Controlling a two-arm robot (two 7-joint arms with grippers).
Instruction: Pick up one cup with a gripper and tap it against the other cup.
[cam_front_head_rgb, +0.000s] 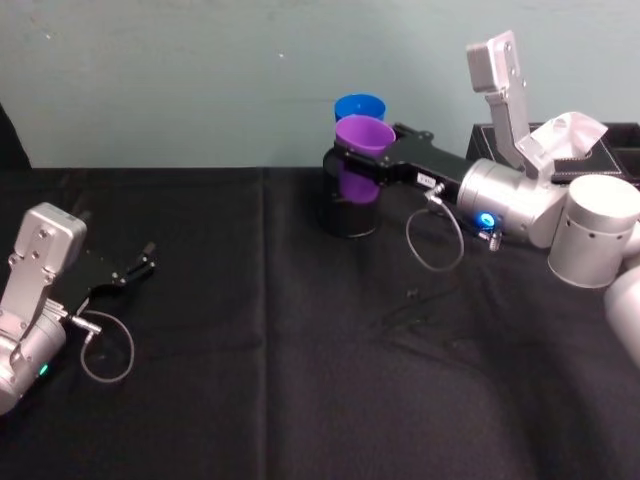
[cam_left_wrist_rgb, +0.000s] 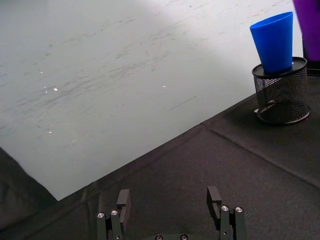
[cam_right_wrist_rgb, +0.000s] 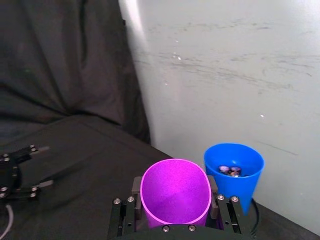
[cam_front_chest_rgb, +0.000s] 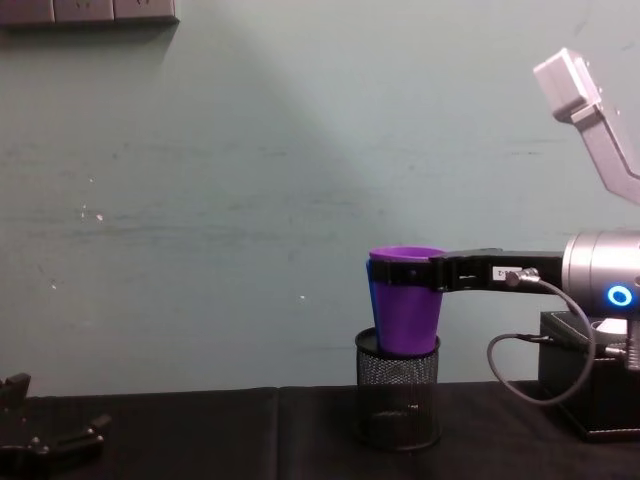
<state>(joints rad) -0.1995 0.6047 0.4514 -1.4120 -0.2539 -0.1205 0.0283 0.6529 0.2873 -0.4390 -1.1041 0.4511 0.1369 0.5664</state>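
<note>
Jaws of the right gripper (cam_front_head_rgb: 352, 160): pinching the purple cup (cam_front_head_rgb: 362, 135) just under its rim, one jaw on each side; cup upright, lifted clear of the table (cam_front_head_rgb: 300, 380).

Head view: blue cup (cam_front_head_rgb: 358, 106) standing in the mesh pen holder (cam_front_head_rgb: 347, 218), at twelve o'clock from the purple cup and just beside it; whether they touch cannot be told; left gripper (cam_front_head_rgb: 140, 262) held still above the table, well apart at eight o'clock from the cups.

Left wrist view: left gripper (cam_left_wrist_rgb: 169, 197) with jaws spread, holding nothing; blue cup (cam_left_wrist_rgb: 274, 42) seated upright in the mesh pen holder (cam_left_wrist_rgb: 281, 95); purple cup (cam_left_wrist_rgb: 310, 25) just beside it, raised.

Right wrist view: purple cup (cam_right_wrist_rgb: 175, 200) between the jaws of the right gripper (cam_right_wrist_rgb: 175, 190), mouth open and empty; blue cup (cam_right_wrist_rgb: 235, 175) just beside it, rims near or touching; small round items (cam_right_wrist_rgb: 230, 170) lying in the blue cup.

Chest view: purple cup (cam_front_chest_rgb: 405, 315) held above the mesh pen holder (cam_front_chest_rgb: 398, 400), base about level with the holder's rim; blue cup (cam_front_chest_rgb: 368, 290) a sliver at the purple cup's nine o'clock edge, mostly hidden behind it.

Step in hand, as judged: pick-up done; tap about to land or just landing.

Next move, as judged: a short, gentle nudge toward twelve o'clock with a firm grip, so the blue cup is knocked but not tipped out of its holder.
</note>
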